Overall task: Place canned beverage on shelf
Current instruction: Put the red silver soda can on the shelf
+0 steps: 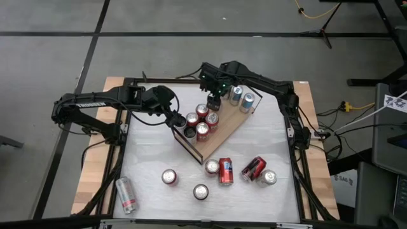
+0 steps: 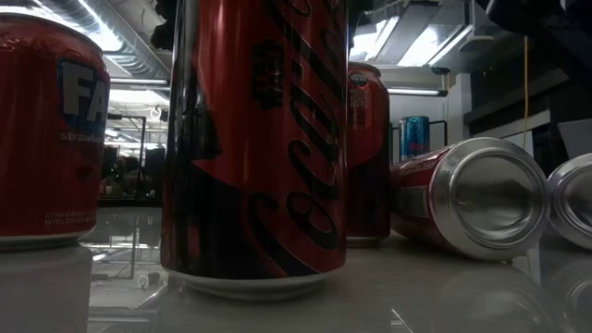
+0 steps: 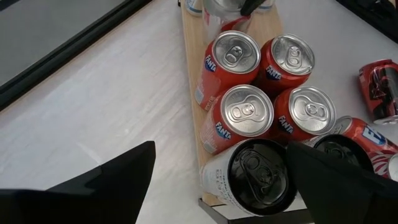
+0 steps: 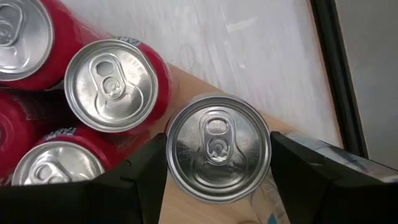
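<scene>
Two grippers at the light-wood shelf [image 1: 230, 129]: right gripper [image 4: 217, 180] clasps a silver-topped can [image 4: 217, 148], left gripper [image 3: 217, 186] spread wide.

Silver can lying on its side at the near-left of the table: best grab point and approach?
Grip the silver can across the middle of its round body, coming straight down from above. It lies flat, away from the other cans, so both long sides are free for the fingers. The left end effector is on that side, though reach is uncertain.
</scene>
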Controlling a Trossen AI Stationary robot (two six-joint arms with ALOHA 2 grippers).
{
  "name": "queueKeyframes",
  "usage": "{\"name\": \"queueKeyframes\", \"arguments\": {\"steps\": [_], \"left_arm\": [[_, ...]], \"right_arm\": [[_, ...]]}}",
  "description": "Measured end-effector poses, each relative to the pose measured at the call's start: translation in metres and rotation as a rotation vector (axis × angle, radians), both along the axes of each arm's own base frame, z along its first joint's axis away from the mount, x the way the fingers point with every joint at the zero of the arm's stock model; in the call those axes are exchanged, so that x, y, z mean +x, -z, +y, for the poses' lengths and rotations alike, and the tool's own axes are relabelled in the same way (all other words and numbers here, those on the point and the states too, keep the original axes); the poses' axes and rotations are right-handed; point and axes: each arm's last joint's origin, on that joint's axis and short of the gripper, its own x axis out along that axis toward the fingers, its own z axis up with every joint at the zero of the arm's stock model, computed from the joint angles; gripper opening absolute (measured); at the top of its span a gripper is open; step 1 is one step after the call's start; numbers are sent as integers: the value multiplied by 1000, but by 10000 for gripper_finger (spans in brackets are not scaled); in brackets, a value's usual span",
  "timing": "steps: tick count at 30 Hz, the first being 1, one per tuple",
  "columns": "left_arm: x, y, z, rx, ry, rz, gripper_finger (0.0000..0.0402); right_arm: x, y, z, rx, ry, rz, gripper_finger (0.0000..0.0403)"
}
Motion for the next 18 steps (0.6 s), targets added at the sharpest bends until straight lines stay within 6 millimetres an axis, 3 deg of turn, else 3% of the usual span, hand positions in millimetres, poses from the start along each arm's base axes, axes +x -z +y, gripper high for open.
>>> {"name": "queueKeyframes", "arguments": {"steps": [7, 18], "left_arm": [[0, 0, 0, -1, 0, 2, 353], [0, 0, 0, 0, 0, 3, 353]], "right_arm": [[4, 17, -1, 28, -6, 20, 234], [3, 19, -1, 30, -6, 27, 234]]}}
